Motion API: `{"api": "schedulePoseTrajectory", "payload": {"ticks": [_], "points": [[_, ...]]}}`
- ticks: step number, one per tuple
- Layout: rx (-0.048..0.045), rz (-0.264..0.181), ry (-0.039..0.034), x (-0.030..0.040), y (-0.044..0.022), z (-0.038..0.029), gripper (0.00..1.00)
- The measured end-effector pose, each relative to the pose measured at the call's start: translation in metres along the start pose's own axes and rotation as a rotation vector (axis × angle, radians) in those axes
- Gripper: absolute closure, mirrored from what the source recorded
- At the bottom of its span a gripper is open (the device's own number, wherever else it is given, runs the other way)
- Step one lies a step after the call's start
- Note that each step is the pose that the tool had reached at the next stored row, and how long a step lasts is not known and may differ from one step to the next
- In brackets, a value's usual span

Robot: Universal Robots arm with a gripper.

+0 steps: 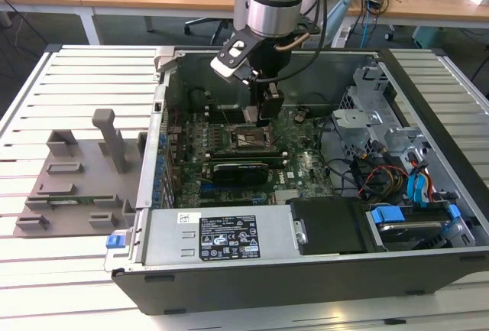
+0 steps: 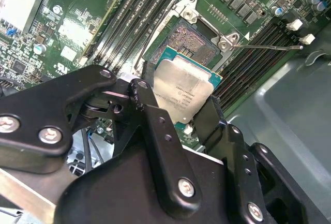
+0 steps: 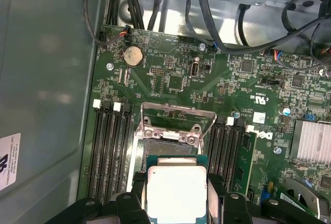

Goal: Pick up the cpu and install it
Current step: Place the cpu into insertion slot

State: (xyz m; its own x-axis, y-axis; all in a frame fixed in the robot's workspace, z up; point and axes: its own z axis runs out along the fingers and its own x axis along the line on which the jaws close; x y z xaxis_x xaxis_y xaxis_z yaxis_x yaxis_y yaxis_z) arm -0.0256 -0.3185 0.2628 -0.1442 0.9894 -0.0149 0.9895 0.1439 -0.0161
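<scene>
cpu (image 2: 182,93): a flat square chip with a silver-grey top plate and a thin teal-green rim. You find it clamped between the two black fingers (image 2: 140,92) of your gripper (image 2: 176,101), one finger on each of two opposite edges. Its metal plate faces the cameras in both wrist views.

In the first wrist view the cpu (image 3: 176,193) sits in the gripper (image 3: 177,189) just beside the open socket (image 3: 168,140). You cannot tell from these views whether the chip touches the socket or hangs above it.

The socket (image 2: 195,42) lies bare, with its field of fine contacts showing. Its metal frame (image 3: 173,116) is folded back and a thin lever (image 2: 269,46) juts out to one side. Dark memory slots (image 3: 111,146) run along both sides of the socket on the green motherboard (image 3: 170,81). A coin battery (image 3: 133,56) lies farther off.

In the exterior view your gripper (image 1: 269,108) reaches down into the open computer case (image 1: 428,128), above the middle of the motherboard (image 1: 306,164). The case rests on a slatted table (image 1: 61,285). A grey holder tray (image 1: 76,182) lies on that table at the exterior view's left, right beside the case.
</scene>
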Motion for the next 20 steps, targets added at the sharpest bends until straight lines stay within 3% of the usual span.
{"api": "schedulePoseTrajectory", "payload": {"ticks": [6,9,11,13,20], "points": [[-0.0002,0.002,0.0002,0.0000,0.0000,0.0013,0.45],[0.0009,0.049,0.0005,0.0000,0.0000,0.0030,0.45],[0.0006,0.051,0.0009,0.0001,0.0001,0.0037,0.45],[0.0007,0.051,0.0007,0.0008,0.0003,0.0119,0.45],[0.0007,0.051,0.0007,0.0010,0.0004,0.0180,0.45]]}}
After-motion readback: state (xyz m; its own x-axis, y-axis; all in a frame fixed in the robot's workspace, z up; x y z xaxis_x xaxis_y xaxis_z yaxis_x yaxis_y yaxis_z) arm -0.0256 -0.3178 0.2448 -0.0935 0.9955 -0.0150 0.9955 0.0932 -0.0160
